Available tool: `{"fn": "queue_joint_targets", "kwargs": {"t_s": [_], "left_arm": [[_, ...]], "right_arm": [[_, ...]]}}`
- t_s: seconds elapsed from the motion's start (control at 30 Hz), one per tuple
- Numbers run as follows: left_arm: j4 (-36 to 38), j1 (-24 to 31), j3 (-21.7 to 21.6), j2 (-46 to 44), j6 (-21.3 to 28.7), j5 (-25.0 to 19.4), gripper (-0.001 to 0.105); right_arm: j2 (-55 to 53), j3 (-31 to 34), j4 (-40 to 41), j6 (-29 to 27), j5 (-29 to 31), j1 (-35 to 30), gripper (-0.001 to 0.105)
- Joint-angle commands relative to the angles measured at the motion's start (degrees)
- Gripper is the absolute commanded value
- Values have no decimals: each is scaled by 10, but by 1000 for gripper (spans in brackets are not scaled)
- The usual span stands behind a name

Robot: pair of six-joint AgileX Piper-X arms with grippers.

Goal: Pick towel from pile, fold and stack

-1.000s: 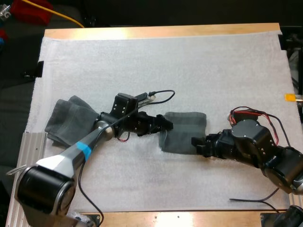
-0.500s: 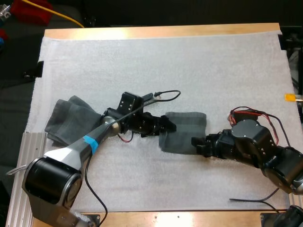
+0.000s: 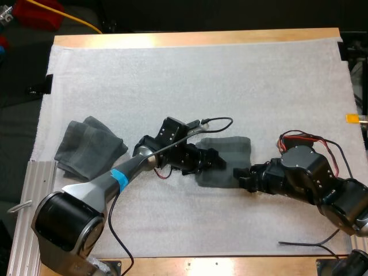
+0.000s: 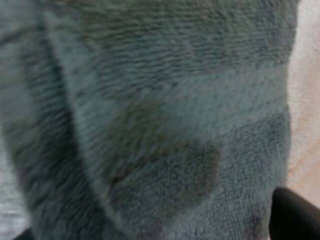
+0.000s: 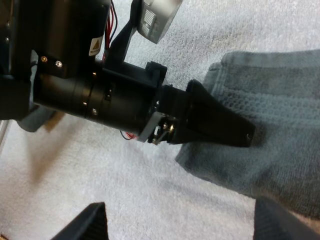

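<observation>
A folded dark grey-green towel (image 3: 234,148) lies flat on the mat's middle. My left gripper (image 3: 216,160) rests low over the towel's left half. In the left wrist view the towel (image 4: 150,100) is very close, and the left gripper (image 4: 155,220) has its fingers (image 4: 295,215) wide apart with the cloth beneath them. My right gripper (image 3: 238,174) sits at the towel's near right corner, open, its fingers (image 5: 95,220) spread above the towel's right edge. The left gripper (image 5: 220,125) lies over the towel's left edge. A second, crumpled towel (image 3: 86,146) sits at the mat's left.
The white mat (image 3: 195,75) covers the wooden table (image 3: 195,38). An aluminium rail (image 3: 34,178) runs along the near left edge. A loose black cable (image 3: 305,244) trails on the mat near the right arm's base.
My left arm has slid to the right, further onto the folded towel's left half. The right arm and both towels have stayed put.
</observation>
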Motion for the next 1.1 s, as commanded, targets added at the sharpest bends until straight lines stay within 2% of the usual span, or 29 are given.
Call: {"fn": "queue_joint_targets", "kwargs": {"t_s": [0.0,0.1,0.17,0.33,0.37,0.5,0.53,0.87,1.07], "left_arm": [[2,-8,-2,2,-10,15,71],[2,-15,-3,2,-9,19,68],[2,-18,-3,2,-9,19,61],[2,-20,-3,2,-9,18,34],[2,-20,-3,2,-9,19,32],[6,-20,-3,2,-3,19,4],[6,-20,-3,2,1,19,0],[6,-13,-5,-48,39,20,0],[6,23,-7,-100,46,30,0]], "right_arm": [[-4,-2,8,-8,2,0,59],[-4,-2,7,-8,2,0,59],[-4,-2,8,-8,2,0,59],[-4,-2,9,-8,2,0,59],[-4,-2,9,-8,2,0,59],[-4,-2,9,-8,2,0,59],[-4,-2,9,-8,2,0,59],[-4,-2,9,-8,2,0,59],[-4,-2,9,-8,2,0,59]]}}
